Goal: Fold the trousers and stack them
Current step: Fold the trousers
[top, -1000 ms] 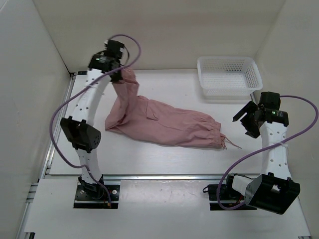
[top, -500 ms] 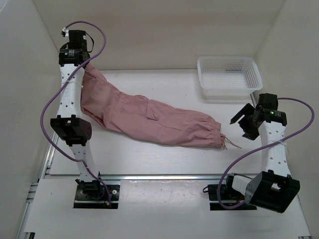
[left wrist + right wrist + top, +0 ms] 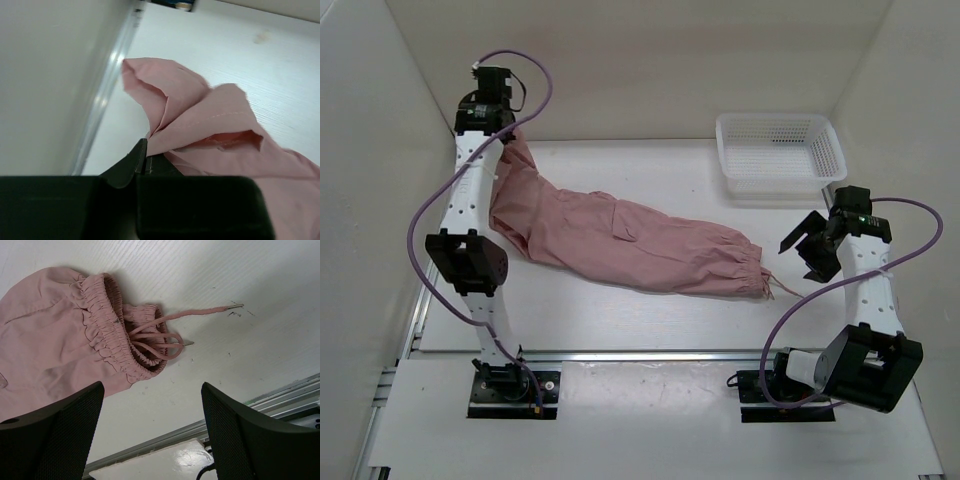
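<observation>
The left gripper held one end of the trousers pinched, raised at far left, the rest lying across the table; the right gripper, wide and empty beside the gathered end, needed to grip clear of the drawstrings.

Trousers lie lengthwise across mid table, far-left to near-right. Far-left end held up off table by left gripper. Gathered end and drawstrings lie right, near right gripper, apart. Basket far right, behind right gripper.

White dotted links, black joints, purple cables, and black mesh-textured fingers on the right gripper
</observation>
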{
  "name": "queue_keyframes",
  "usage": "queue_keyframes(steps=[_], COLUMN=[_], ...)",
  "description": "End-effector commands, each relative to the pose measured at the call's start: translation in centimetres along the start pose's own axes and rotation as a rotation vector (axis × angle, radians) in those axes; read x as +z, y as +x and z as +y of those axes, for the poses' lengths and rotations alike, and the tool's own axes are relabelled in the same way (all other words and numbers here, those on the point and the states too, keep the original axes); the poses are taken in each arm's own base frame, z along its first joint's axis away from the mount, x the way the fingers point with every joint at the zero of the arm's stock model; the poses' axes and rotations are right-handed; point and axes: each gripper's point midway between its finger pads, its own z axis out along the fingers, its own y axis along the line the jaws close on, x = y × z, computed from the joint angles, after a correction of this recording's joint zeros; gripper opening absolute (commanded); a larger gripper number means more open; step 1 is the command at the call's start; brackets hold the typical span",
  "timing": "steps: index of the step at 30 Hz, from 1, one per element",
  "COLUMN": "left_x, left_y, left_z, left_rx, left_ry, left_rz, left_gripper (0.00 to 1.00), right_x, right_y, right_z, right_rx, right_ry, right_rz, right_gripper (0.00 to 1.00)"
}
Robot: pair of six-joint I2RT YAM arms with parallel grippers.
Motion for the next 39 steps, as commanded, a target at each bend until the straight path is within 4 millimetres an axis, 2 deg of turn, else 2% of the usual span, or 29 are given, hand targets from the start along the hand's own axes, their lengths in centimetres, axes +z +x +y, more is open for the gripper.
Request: queue_keyframes(steps=[1, 3, 5, 6, 7, 8, 12, 13, 17, 20, 21, 22, 24, 27, 28, 32, 34, 35, 39], left_x=[-5.6, -6.7, -7.0, -7.3, -7.5, -8.0, -9.1, -9.6, -11.8, -12.1, -12.9, -12.5, -13.1, -13.9, -14.6, -16.0, -16.2, -16.6, -15.7], left_y=[-2.0, -1.5, -0.1, 0.7, 2.0, 2.2, 5.8, 6.1, 9.5, 11.3, 11.6, 12.5, 13.1, 12.8, 12.0, 12.2, 12.5, 11.7, 10.5], left_z=[-4.3, -6.9, -8.7, -9.5, -11.4, -12.2, -16.6, -17.0, -21.7, -23.4, -24.1, -24.1, -24.4, -23.6, -23.1, -22.5, -21.4, -20.7, -18.1], left_rx=[-0.041, -0.046, -0.035, -0.022, -0.011, -0.018, -0.006, -0.005, 0.02, 0.067, 0.09, 0.11, 0.161, 0.197, 0.195, 0.266, 0.313, 0.31, 0.326], left_ry=[0.206, 0.251, 0.274, 0.285, 0.307, 0.321, 0.376, 0.383, 0.505, 0.518, 0.542, 0.528, 0.521, 0.544, 0.555, 0.625, 0.614, 0.604, 0.53], left_rz=[-0.096, -0.092, -0.058, -0.04, -0.007, -0.007, 0.083, 0.091, 0.176, 0.202, 0.201, 0.229, 0.229, 0.214, 0.191, 0.186, 0.189, 0.161, 0.127], left_gripper=[0.1, 0.1, 0.1, 0.1, 0.1, 0.1, 0.1, 0.1, 0.1, 0.1, 0.1, 0.1, 0.1, 0.1, 0.1, 0.1, 0.1, 0.1, 0.1], right_x=[-0.4, -0.4, -0.4, -0.7, -0.7, -0.7, -0.9, -0.9, -1.1, -0.9, -1.1, -1.1, -1.3, -1.3, -1.3, -1.1, -0.9, -1.1, -1.1], right_y=[-0.7, -0.4, -0.4, -0.4, -0.4, -0.4, -0.5, -0.5, -0.5, -0.3, -0.3, -0.3, -0.3, -0.1, -0.1, 0.2, 0.5, 0.5, 0.5], right_z=[0.1, -0.1, -0.1, 0.0, 0.0, 0.0, 0.0, 0.0, 0.1, -0.1, 0.0, 0.0, 0.0, -0.2, -0.2, -0.2, -0.4, -0.4, -0.2], right_rx=[-0.005, -0.005, -0.005, -0.006, -0.006, -0.006, -0.007, -0.007, -0.008, -0.007, -0.008, -0.008, -0.018, -0.018, -0.018, -0.017, -0.016, -0.017, -0.017], right_ry=[0.0, 0.0, 0.0, -0.005, -0.005, -0.005, -0.01, -0.01, -0.014, -0.01, -0.014, -0.014, -0.019, -0.019, -0.019, -0.021, -0.017, -0.021, -0.029], right_rz=[-0.023, -0.022, -0.022, -0.031, -0.031, -0.031, -0.039, -0.039, -0.047, -0.039, -0.047, -0.047, -0.055, -0.055, -0.055, -0.041, -0.033, -0.041, -0.036], right_gripper=[0.83, 0.83, 0.83, 0.83, 0.83, 0.83, 0.83, 0.83, 0.83, 0.83, 0.83, 0.83, 0.83, 0.83, 0.83, 0.83, 0.83, 0.83, 0.83])
